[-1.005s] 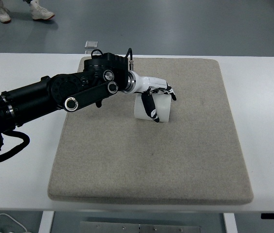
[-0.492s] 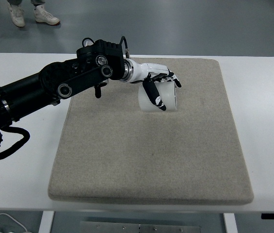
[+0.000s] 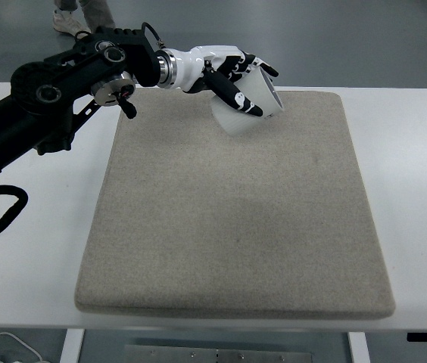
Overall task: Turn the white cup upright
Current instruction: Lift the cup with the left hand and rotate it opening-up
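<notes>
Person's shoe [image 3: 67,23] on floor behind table, far left corner. Left arm [image 3: 54,91] reaches in over white table [image 3: 32,249]. Left hand [image 3: 225,72] wrapped around cup [image 3: 247,106], thumb across its side. Cup tilted, lifted above mat's [image 3: 236,219] far edge, mouth facing right and up.

Left hand [image 3: 229,76] wrapped around white cup [image 3: 248,106], cup tilted, above grey mat [image 3: 236,227], white surface [image 3: 32,257]
</notes>
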Controlling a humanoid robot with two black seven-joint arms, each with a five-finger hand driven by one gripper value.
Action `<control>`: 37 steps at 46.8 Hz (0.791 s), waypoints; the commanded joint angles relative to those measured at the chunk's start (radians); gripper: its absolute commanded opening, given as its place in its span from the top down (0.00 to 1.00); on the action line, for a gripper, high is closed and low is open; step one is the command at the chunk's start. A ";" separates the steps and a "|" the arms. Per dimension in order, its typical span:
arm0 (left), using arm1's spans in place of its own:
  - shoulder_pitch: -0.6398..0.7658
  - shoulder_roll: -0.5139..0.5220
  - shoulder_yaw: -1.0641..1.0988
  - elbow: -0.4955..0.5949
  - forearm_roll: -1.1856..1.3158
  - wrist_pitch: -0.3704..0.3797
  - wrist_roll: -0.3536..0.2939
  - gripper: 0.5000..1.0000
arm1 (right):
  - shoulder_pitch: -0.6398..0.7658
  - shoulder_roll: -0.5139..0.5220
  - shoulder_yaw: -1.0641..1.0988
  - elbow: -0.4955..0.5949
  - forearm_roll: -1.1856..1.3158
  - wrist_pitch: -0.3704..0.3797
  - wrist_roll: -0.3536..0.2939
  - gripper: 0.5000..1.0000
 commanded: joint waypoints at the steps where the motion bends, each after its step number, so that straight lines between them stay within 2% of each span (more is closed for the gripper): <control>1: 0.001 0.008 -0.032 -0.001 -0.049 -0.006 -0.008 0.89 | 0.000 0.000 0.000 0.000 0.000 -0.001 0.000 0.14; 14: 0.058 0.026 -0.178 -0.009 -0.158 -0.007 -0.047 0.89 | 0.000 0.000 0.000 0.000 0.000 -0.001 0.000 0.14; 23: 0.150 0.028 -0.288 -0.015 -0.156 -0.032 -0.100 0.89 | 0.000 0.000 0.000 0.000 0.000 -0.001 0.000 0.14; 37: 0.256 0.035 -0.393 -0.015 -0.156 -0.079 -0.235 0.89 | 0.000 0.000 0.000 0.000 0.000 0.001 0.000 0.14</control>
